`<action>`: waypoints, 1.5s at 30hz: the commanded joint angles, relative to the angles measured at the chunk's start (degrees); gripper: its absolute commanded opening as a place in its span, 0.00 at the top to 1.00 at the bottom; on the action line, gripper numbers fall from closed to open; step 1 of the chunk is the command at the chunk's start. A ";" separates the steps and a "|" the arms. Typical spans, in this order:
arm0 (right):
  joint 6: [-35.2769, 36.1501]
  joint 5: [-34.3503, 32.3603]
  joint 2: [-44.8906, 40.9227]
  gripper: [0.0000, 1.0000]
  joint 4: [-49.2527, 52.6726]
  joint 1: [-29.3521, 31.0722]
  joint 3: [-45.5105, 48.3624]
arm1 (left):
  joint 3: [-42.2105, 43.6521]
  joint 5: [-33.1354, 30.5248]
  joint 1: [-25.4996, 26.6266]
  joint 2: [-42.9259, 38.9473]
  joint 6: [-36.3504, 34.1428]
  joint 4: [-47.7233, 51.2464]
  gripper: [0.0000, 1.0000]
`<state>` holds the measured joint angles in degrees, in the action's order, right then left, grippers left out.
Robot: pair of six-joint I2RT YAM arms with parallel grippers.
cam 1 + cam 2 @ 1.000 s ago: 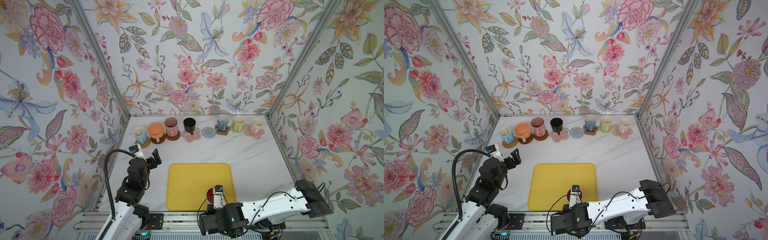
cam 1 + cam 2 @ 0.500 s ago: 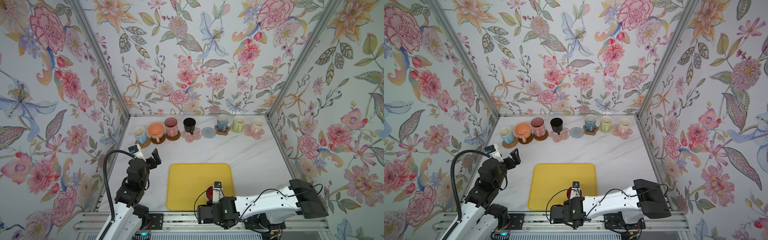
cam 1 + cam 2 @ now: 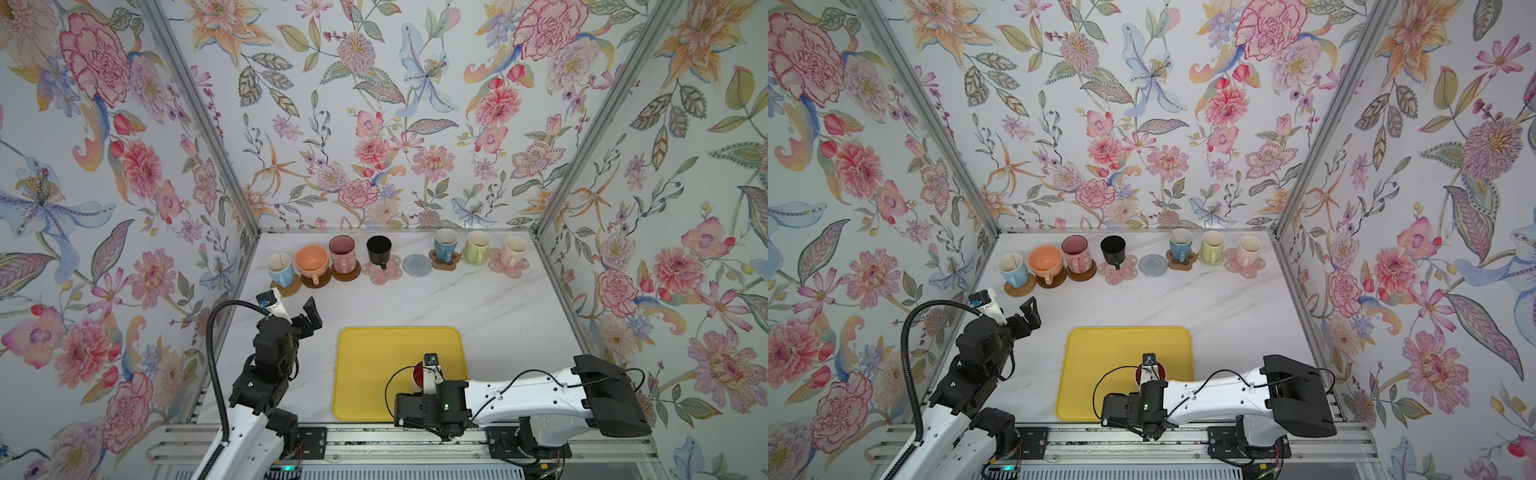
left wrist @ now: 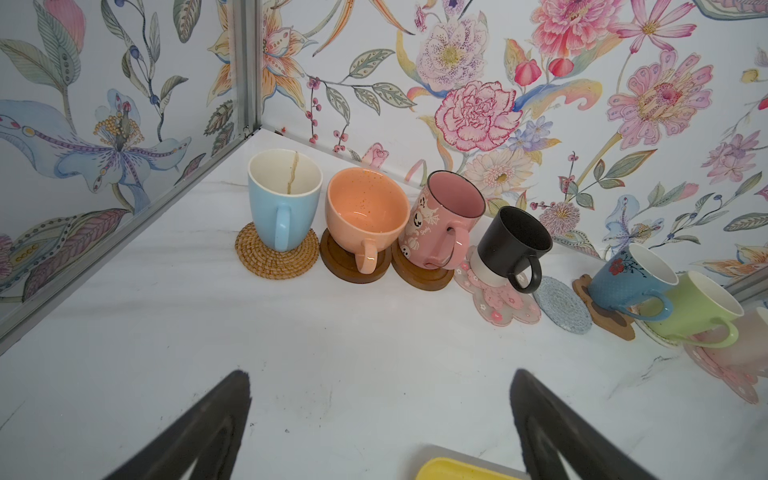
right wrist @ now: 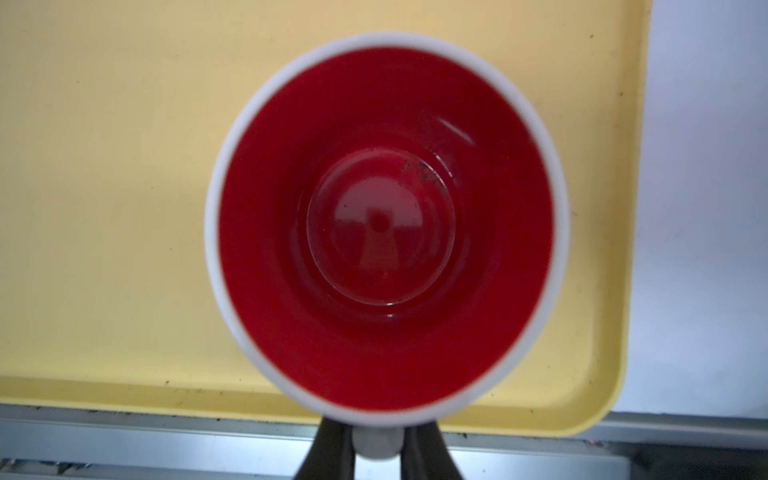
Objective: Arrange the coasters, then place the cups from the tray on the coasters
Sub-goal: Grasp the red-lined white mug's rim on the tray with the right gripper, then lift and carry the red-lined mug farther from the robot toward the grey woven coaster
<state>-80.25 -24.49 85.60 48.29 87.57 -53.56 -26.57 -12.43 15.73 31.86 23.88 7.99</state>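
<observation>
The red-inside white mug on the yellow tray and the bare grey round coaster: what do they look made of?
The red-inside white mug: likely glazed ceramic, glossy; its red inside shows sharp highlights and reflections. The grey round coaster: seemingly woven cord or fabric, matte; concentric coiled ridges show.

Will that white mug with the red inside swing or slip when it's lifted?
The mug looks like glossy glazed ceramic: likely stiff, breakable, somewhat slippery. The right pincer grips only its handle, off to one side, so the body may tilt or swing.
</observation>
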 commanded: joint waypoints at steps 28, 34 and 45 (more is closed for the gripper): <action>64.22 2.23 22.09 1.00 -19.64 -48.99 -37.91 | -0.11 0.23 -0.69 -1.43 0.38 1.65 0.01; 68.12 5.26 29.84 1.00 -20.48 -52.76 -46.19 | -0.28 -0.87 -0.67 -1.53 0.40 2.42 0.01; 69.92 8.84 39.92 1.00 -20.70 -55.24 -55.13 | -0.30 -1.83 -0.65 -0.92 0.25 2.45 0.01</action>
<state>-11.68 -16.10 124.88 30.55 32.51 -105.43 -26.57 -12.69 15.68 30.85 23.90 9.43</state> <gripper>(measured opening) 0.144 0.989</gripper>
